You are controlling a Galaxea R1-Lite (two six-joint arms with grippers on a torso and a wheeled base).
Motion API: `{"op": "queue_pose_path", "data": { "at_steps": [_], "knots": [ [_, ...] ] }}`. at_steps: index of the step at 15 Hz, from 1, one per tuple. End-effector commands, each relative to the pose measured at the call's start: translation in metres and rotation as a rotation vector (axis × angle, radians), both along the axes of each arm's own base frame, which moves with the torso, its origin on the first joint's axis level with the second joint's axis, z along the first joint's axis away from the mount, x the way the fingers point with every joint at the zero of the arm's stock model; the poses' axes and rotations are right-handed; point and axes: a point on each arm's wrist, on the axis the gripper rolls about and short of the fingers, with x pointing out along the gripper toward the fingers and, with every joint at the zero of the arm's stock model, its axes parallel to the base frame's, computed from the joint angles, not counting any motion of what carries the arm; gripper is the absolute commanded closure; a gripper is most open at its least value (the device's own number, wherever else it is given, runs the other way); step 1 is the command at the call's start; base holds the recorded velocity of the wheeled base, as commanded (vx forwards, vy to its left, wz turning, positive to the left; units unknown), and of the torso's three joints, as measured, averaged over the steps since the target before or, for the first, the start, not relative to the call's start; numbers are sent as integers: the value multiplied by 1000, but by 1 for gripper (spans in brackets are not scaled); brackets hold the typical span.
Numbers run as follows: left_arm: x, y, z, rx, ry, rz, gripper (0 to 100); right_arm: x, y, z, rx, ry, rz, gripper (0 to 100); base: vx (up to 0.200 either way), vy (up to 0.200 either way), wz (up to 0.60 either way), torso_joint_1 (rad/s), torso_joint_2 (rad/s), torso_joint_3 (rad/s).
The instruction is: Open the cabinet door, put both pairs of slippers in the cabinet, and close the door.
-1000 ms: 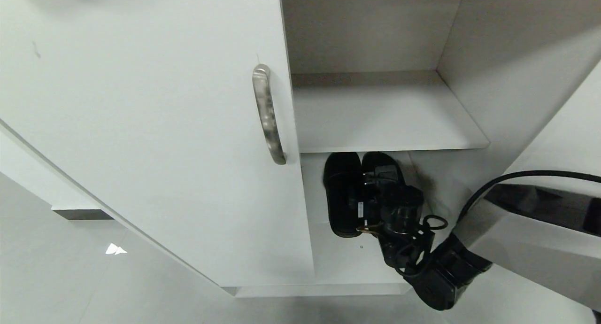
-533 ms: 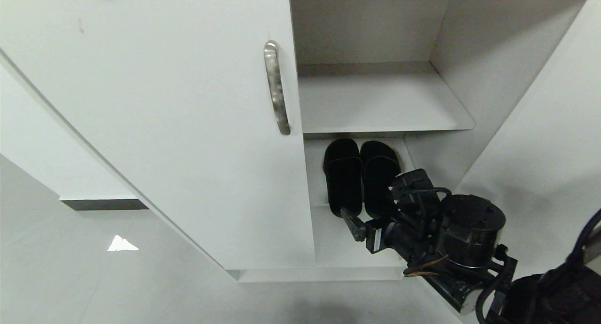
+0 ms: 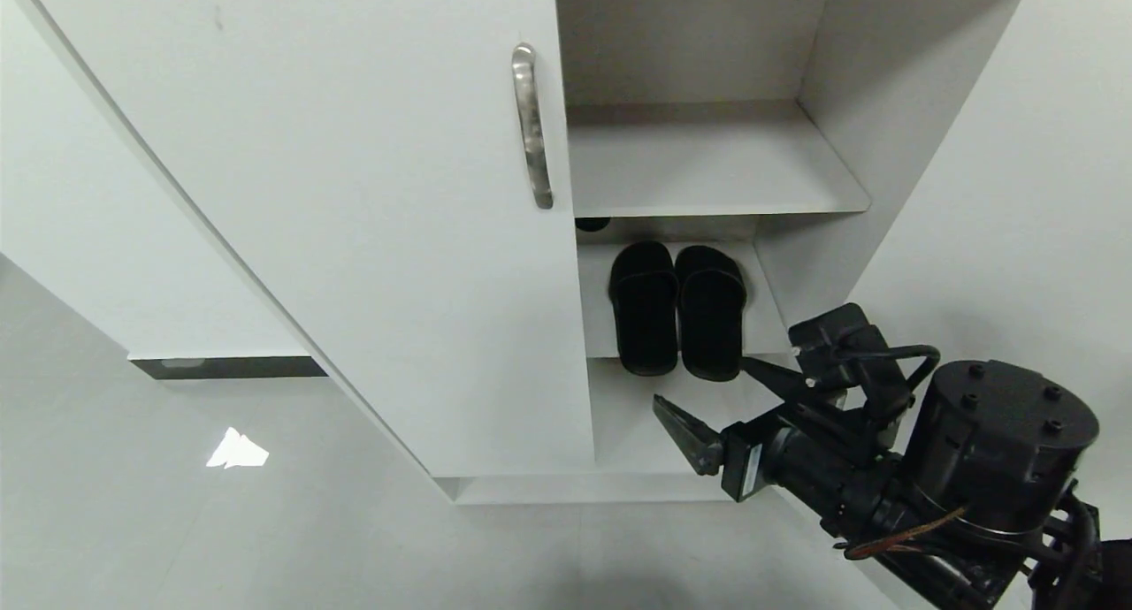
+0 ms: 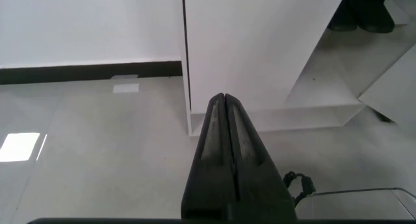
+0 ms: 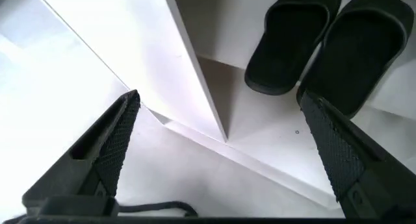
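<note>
A pair of black slippers (image 3: pixel 646 318) lies side by side on the cabinet's lower shelf (image 3: pixel 769 314), toes pointing inward. My right gripper (image 3: pixel 705 384) hovers open just outside the cabinet front, in front of the slippers' heels and apart from them, with nothing between its fingers. In the right wrist view the same slippers (image 5: pixel 289 42) lie beyond the spread right gripper (image 5: pixel 219 97). My left gripper (image 4: pixel 224 100) is shut and empty, low over the floor in front of the cabinet base (image 4: pixel 273 117). A small dark shape (image 3: pixel 592 224) shows deep under the upper shelf.
The cabinet's left door (image 3: pixel 354 194) is closed, with a metal handle (image 3: pixel 533 124). Its right door (image 3: pixel 1017 177) stands swung open beside my right arm. The upper shelf (image 3: pixel 707 168) is bare. Pale tiled floor (image 3: pixel 221 522) spreads in front.
My right gripper has let go of the slippers and drawn back out of the cabinet toward me. The slippers stay on the lower shelf. The head camera has shifted too.
</note>
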Motion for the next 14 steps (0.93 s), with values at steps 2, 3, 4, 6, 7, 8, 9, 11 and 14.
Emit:
{"op": "queue_pose_path", "data": {
  "at_steps": [2,3,4,6,7,8,9,11,14],
  "knots": [
    [0,0,0,0,1,0,100,-6,0,4,32,8,29,0,0,0,0,0,0,0],
    [0,0,0,0,1,-1,100,-7,0,4,27,15,37,0,0,0,0,2,2,110],
    [0,0,0,0,1,-1,100,-8,-1,2,22,19,37,0,0,0,0,2,2,183],
    [0,0,0,0,1,-1,100,-8,-2,2,21,20,38,0,0,0,0,2,2,195],
    [0,0,0,0,1,-1,100,-8,-2,2,20,21,40,0,0,0,0,2,2,212],
    [0,0,0,0,1,-1,100,-8,-2,2,20,21,41,0,0,0,0,-2,2,207],
    [0,0,0,0,1,-1,100,-9,-2,4,23,17,46,0,0,0,0,-2,2,193],
    [0,0,0,-2,1,0,100,-9,-3,4,23,17,45,0,0,0,0,2,0,200],
    [0,0,0,6,1,-2,100,-11,-5,2,17,20,44,0,0,0,0,1,2,201]
  ]
}}
